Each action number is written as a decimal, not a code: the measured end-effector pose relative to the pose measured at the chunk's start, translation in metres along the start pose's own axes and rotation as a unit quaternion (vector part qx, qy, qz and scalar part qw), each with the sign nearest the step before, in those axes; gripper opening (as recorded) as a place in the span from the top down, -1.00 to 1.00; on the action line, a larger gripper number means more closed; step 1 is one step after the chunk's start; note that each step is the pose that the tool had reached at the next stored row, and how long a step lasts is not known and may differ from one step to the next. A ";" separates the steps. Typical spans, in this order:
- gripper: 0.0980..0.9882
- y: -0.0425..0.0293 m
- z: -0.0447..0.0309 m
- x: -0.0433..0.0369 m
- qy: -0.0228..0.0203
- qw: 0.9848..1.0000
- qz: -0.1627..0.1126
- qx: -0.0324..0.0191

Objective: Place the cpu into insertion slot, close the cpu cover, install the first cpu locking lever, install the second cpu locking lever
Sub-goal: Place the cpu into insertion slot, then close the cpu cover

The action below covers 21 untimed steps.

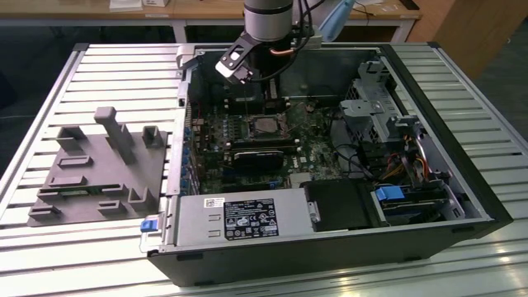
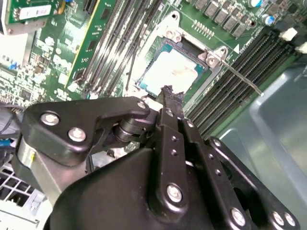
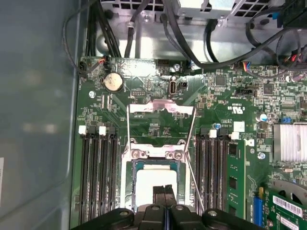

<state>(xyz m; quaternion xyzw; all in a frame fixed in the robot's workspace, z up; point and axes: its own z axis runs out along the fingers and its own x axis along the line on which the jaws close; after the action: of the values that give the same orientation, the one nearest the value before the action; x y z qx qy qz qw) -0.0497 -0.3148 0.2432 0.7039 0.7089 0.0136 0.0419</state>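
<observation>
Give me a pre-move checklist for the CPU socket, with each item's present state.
1. cpu inside the insertion slot: ok, it lies within the silvery rim.
2. cpu lying fully flat in the slot: cannot tell.
3. cpu cover closed: not ok, it is swung open and clear of the cpu.
4. locking levers latched: not ok, both wire levers stand free alongside the slot.
5. gripper empty: ok, its fingers are shut with nothing between them, and the tips are over the cpu.
6. Tips touching the cpu: cannot tell.
</observation>
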 end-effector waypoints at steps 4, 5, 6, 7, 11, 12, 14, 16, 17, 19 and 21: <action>0.99 0.0001 -0.0009 -0.0001 0.000 1.000 0.000 0.000; 0.99 0.0001 -0.0010 -0.0001 0.000 1.000 0.000 0.000; 0.99 0.0001 -0.0010 -0.0001 0.000 1.000 0.000 0.000; 0.99 0.0001 -0.0011 -0.0001 0.000 1.000 0.000 0.000; 0.99 0.0001 -0.0013 -0.0001 0.000 1.000 0.000 0.000; 0.99 0.0001 -0.0013 -0.0001 0.000 1.000 0.000 0.000; 0.99 0.0001 -0.0018 -0.0001 0.000 1.000 0.000 0.000; 0.99 0.0003 -0.0038 -0.0002 0.000 1.000 0.000 0.000; 0.99 0.0004 -0.0053 -0.0002 0.000 1.000 0.000 0.000; 0.99 0.0007 -0.0092 -0.0004 0.000 1.000 0.000 0.001; 0.99 0.0010 -0.0132 -0.0006 0.000 1.000 0.000 0.001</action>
<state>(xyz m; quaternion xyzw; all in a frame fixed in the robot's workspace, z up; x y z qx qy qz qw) -0.0497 -0.3149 0.2565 0.7039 0.7090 0.0127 0.0411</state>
